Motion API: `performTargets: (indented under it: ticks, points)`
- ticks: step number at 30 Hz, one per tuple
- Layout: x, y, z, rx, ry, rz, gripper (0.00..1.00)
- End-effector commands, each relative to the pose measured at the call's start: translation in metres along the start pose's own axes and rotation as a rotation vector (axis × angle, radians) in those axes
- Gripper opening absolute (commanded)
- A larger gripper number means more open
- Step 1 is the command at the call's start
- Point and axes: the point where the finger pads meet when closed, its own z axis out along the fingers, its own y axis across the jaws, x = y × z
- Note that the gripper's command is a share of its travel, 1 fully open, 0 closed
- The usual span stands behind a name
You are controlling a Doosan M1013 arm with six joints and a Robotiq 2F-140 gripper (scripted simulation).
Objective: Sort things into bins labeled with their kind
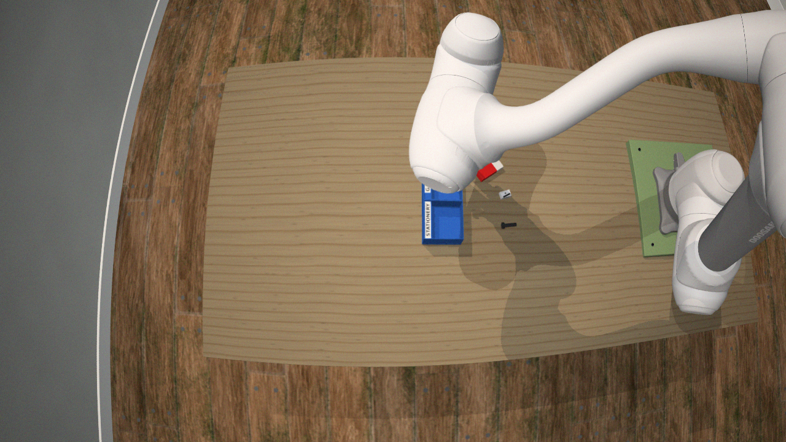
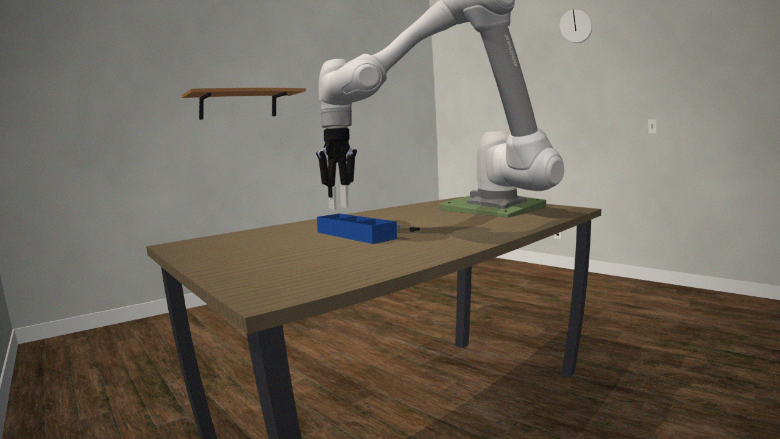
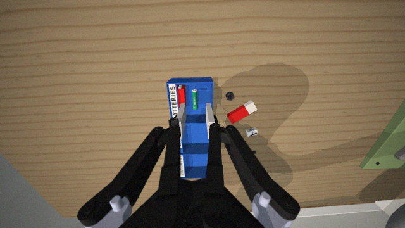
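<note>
My gripper (image 2: 337,206) (image 3: 195,109) is open and empty, above the BATTERIES end of the blue bin block (image 1: 443,242) (image 2: 348,231) (image 3: 190,80). In that compartment lie a red 9 V battery (image 3: 181,95), against the label-side wall, and a green battery (image 3: 195,99). The middle compartment's label is mostly hidden; the end one reads STATIONERY. Both look empty where visible. On the table beside the bins are a red and white eraser (image 1: 487,172) (image 3: 238,114), a metal sharpener (image 1: 505,194) (image 3: 252,132), a black bolt (image 1: 508,224) (image 2: 414,229) and a dark nut (image 3: 230,96).
The arm's base stands on a green plate (image 1: 651,220) (image 2: 457,207) (image 3: 380,152) at the table's far end from the bins. The arm hides part of the bins in the top view. A wall shelf (image 2: 245,91) is behind the arm.
</note>
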Motion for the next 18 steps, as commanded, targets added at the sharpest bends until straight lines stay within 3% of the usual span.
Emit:
performTargets:
  ticks: [1, 3, 13, 18]
  points:
    - [-0.007, 0.022, -0.001, -0.001, 0.000, 0.138, 0.23]
    - [-0.007, 0.022, -0.001, -0.001, 0.000, 0.138, 0.23]
    - [-0.034, 0.100, -0.006, -0.002, -0.004, 0.554, 0.23]
    - [-0.036, 0.105, -0.007, -0.003, -0.008, 0.745, 0.23]
